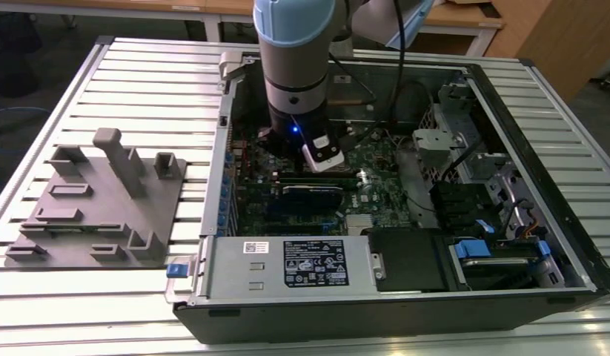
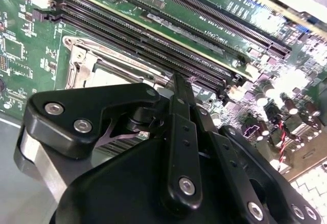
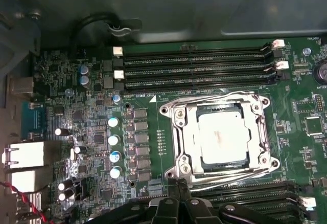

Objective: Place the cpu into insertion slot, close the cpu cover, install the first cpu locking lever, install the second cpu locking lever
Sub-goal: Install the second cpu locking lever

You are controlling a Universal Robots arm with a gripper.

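End effector (image 3: 176, 187) hovered just beside insertion slot (image 3: 220, 138), fingers together, empty. Cpu (image 3: 224, 136) sat in slot; cpu cover (image 3: 180, 132) lay closed over it.

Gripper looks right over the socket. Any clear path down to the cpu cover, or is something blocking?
Probably yes. In the first wrist view the gripper sits at the edge of the cpu cover, which lies flat over the cpu; nothing lies between them.

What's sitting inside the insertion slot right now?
In the first wrist view the cpu lies in the insertion slot, its grey face showing through the cpu cover, which frames it. The contacts beneath the chip are hidden.
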